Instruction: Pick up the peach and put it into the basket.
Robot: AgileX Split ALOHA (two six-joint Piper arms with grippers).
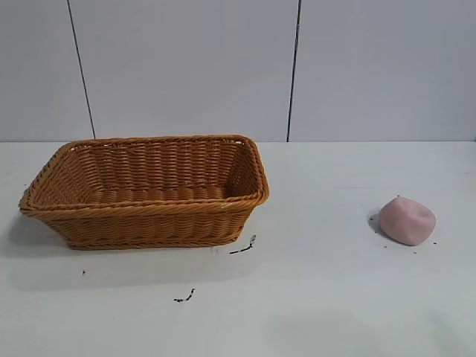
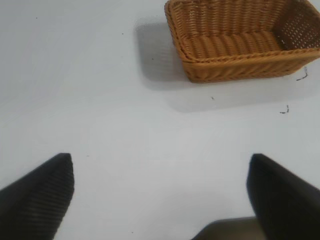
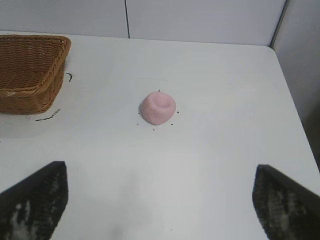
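Exterior view: the basket sits upright on the white desk, and the peach lies well apart from it on bare desk. No arm or jaws appear here, so both arms seem parked out of frame, the task not yet begun.

Left wrist view: the left gripper has its jaws spread wide, holding nothing. The basket lies well beyond the jaws and off to one side. The peach is absent here.

Right wrist view: the right gripper also has wide, empty jaws. The peach rests ahead of the gap between them, roughly centred (which likely makes this the arm to reach for it). One end of the basket shows farther off, beyond one jaw.

View differences: only the right wrist view shows the peach's dimple facing up; only the exterior view shows the whole basket, empty.

Small marks: dark scuffs dot the desk beside the basket.
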